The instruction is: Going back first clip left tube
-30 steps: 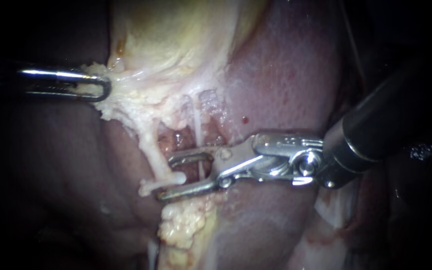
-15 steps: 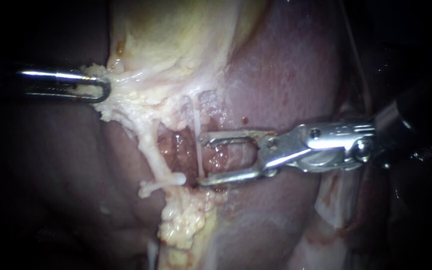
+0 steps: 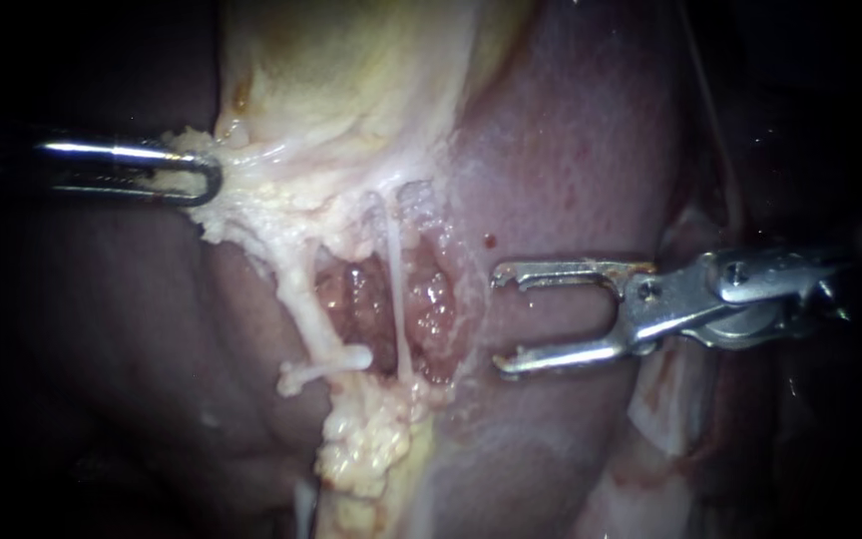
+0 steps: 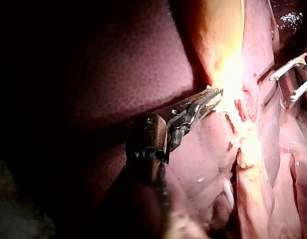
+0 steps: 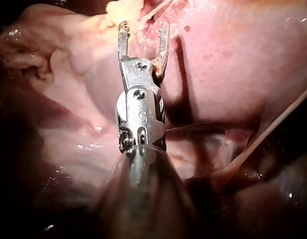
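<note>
Our right instrument (image 3: 498,321) hangs well clear of the left tube (image 3: 303,299), jaws wide and empty over the liver (image 3: 571,150), so the retreat looks nearly done. Our left instrument (image 3: 202,178) clamps fat (image 3: 241,205) above the tube. We cannot tell whether a clip sits there.

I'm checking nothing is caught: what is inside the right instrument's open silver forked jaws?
Only bare pink liver shows in the gap of the right instrument; no tube or clip. Pale tubes lie ahead of its tips. Tissue under the metal is covered.
</note>
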Action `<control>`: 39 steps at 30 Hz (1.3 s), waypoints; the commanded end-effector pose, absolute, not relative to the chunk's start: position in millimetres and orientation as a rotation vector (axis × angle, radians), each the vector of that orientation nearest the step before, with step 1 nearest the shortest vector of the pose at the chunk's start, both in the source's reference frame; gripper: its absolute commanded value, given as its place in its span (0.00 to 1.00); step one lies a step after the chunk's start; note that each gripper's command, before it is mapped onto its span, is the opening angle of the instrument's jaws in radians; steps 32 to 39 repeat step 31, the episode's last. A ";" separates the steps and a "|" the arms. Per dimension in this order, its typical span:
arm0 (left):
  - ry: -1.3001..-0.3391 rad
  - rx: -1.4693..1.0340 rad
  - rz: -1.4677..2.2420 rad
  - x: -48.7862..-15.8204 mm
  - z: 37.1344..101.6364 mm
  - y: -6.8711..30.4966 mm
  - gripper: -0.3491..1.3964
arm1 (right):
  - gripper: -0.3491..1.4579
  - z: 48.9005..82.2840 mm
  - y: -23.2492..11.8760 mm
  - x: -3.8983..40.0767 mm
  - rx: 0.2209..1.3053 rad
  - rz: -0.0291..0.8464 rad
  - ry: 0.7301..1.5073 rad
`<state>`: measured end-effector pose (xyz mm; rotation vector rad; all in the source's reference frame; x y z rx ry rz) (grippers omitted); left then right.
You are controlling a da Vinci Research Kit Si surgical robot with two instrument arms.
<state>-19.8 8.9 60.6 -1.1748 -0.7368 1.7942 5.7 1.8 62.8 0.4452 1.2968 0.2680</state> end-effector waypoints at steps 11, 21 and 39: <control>-0.741 -1.180 1.808 -23.1 63.9 7.9 0.00 | 0.47 62.7 1.9 5.1 0.446 0.261 1.299; -0.752 -1.175 1.841 -26.2 67.0 6.8 0.00 | 0.47 62.6 1.9 4.8 0.447 0.261 1.299; -0.761 -1.166 1.845 -26.5 67.3 6.5 0.00 | 0.47 62.4 1.8 4.9 0.452 0.257 1.300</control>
